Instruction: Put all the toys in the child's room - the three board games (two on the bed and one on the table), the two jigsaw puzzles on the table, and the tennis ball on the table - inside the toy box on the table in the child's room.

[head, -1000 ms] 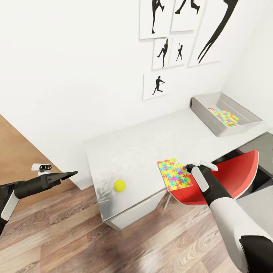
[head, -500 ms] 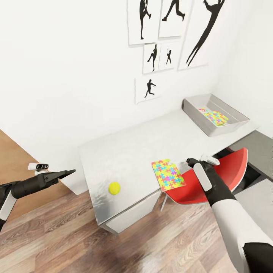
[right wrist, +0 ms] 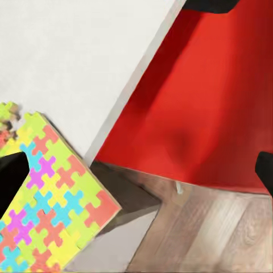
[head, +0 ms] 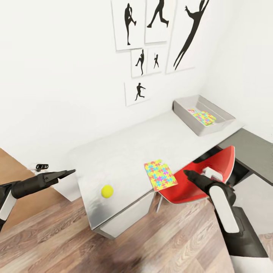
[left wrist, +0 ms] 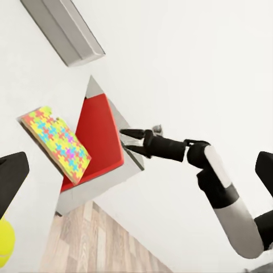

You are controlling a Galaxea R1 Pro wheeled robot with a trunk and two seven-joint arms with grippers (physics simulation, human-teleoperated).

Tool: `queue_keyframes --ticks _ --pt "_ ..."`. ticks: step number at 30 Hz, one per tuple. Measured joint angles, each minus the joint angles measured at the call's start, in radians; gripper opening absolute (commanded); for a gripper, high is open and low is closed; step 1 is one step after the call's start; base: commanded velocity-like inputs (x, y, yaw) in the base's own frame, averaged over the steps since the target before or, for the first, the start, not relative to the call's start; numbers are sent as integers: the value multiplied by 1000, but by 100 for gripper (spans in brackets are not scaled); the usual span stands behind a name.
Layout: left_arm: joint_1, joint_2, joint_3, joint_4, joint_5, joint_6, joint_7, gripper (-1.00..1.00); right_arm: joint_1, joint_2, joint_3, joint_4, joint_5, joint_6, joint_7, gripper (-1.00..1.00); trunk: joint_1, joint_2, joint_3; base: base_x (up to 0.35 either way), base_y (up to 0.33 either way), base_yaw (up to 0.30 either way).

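On the pale table point(head: 129, 146), a tennis ball point(head: 107, 191) lies near the front left corner. A multicoloured jigsaw puzzle point(head: 160, 174) rests at the front edge and slightly overhangs it. A second jigsaw puzzle point(head: 203, 118) lies inside the grey toy box point(head: 185, 110) at the table's far right end. My right gripper point(head: 186, 173) hovers open and empty just right of the near puzzle, above a red chair. My left gripper point(head: 72, 172) is open and empty, off the table's left end. The board games and the bed are out of view.
A red chair point(head: 214, 170) is tucked under the table's front right, under my right arm. A lower dark-grey cabinet point(head: 254, 151) adjoins the table on the right. Silhouette posters point(head: 136, 93) hang on the white wall behind. Wooden floor point(head: 76, 235) spreads in front.
The whole view has shifted, so the camera moved. My right gripper has drawn back from the near puzzle's right edge, leaving a gap. The puzzle stays on the table. The left arm is unchanged.
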Motion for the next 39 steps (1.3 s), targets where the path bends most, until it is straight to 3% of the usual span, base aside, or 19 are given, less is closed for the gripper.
queue_keyframes --ticks 2,4,6,7,8,11,13,15,18,22,39 --pt "1 0 0 0 0 0 0 100 78 0 -21 -32 -110 15 60 100 0 0 3 0 0 -154" --pt "1 0 2 0 0 0 0 100 126 -1 -31 -46 -175 19 204 100 0 0 6 0 0 -154" --pt "1 0 4 0 0 0 0 100 148 -1 -36 -49 -191 20 306 100 0 0 9 0 0 -154" --pt "1 0 5 0 0 0 0 100 172 -2 -43 -51 -201 20 420 100 0 0 10 0 0 -151" --pt "1 0 5 0 0 0 0 100 186 -2 -48 -52 -205 20 485 100 0 0 12 0 0 -127" --pt "2 0 6 0 0 0 0 100 268 -3 -78 -56 -226 11 844 100 0 0 15 0 0 -58" --pt "2 0 7 0 0 0 0 100 297 -4 -104 -56 -224 8 1043 100 0 0 15 0 0 -20" --pt "2 0 7 0 0 0 0 100 308 -11 -129 -55 -218 9 1137 100 0 0 16 0 0 -10" --pt "2 0 7 0 0 0 0 100 317 -33 -161 -50 -188 10 1208 100 0 0 16 0 0 -4" --pt "2 0 7 0 0 0 0 100 320 -47 -175 -43 -154 6 1239 100 0 0 16 0 0 -1" --pt "2 1 7 0 1 2 0 100 321 -51 -177 -38 -143 6 1246 100 0 0 16 0 -85 0"
